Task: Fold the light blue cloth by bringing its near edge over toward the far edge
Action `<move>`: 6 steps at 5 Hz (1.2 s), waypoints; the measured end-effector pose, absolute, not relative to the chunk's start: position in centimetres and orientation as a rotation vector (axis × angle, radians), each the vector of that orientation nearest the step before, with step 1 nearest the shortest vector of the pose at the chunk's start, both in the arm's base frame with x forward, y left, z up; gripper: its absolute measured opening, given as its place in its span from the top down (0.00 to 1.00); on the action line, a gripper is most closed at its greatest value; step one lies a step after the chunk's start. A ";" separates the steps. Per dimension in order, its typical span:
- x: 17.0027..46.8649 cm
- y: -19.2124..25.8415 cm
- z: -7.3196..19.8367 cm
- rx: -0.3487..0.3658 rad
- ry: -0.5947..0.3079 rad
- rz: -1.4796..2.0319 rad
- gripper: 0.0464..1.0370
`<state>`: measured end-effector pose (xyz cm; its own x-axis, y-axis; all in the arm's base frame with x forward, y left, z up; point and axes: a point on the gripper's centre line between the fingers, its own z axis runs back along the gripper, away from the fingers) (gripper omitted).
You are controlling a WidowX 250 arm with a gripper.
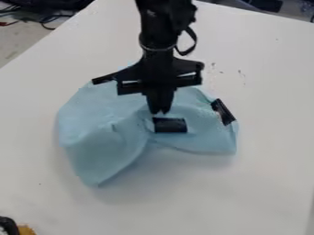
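The black gripper (160, 111) hangs down over the upper middle of a light blue cloth (101, 133), its two fingers together and pointing down. The tips meet the cloth just above a black rectangular patch (170, 125); whether any fabric is pinched between them cannot be told. Creases run through the cloth around the tips, and its left part bulges toward a lower corner. A second black patch (224, 112) lies aslant at the cloth's right edge. The gripper's body hides part of the cloth's upper edge.
The cloth lies on a white table (202, 197). Dark cables (46, 19) are beyond the table's edge at the upper left. A black and orange object (25, 229) shows at the lower left corner. Small dark marks (242, 74) dot the tabletop at the upper right.
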<state>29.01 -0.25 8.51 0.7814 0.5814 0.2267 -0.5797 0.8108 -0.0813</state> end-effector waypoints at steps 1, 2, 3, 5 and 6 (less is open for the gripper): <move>32.2 2.4 5.8 -0.069 -0.264 0.565 0.99; 34.6 4.1 3.2 -0.129 -0.274 0.498 0.99; 37.0 5.5 2.6 -0.135 -0.278 0.399 0.99; 39.4 5.9 3.1 -0.133 -0.288 0.282 0.97; 38.1 5.8 1.9 -0.127 -0.250 0.325 0.82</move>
